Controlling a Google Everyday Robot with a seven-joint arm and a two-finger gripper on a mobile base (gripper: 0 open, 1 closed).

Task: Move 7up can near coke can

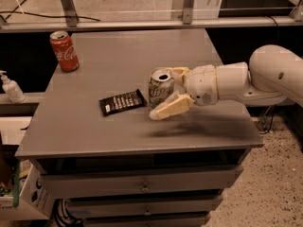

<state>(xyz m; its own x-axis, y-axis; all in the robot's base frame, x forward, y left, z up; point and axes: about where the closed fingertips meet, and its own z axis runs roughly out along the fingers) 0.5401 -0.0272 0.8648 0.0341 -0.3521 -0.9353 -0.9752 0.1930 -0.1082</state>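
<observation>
The 7up can point(159, 87), silver-white with green markings and an opened silver top, stands upright near the middle of the grey table point(94, 126). The coke can point(64, 51), red with white script, stands upright at the table's far left corner, well apart from it. My gripper point(166, 94) reaches in from the right with its cream fingers open around the 7up can, one finger point(171, 109) in front of it and one behind.
A black snack packet point(122, 101) lies flat just left of the 7up can. A white pump bottle point(10, 87) stands on a lower shelf beyond the table's left edge. A metal rail point(142, 23) runs behind the table. Drawers sit below the tabletop.
</observation>
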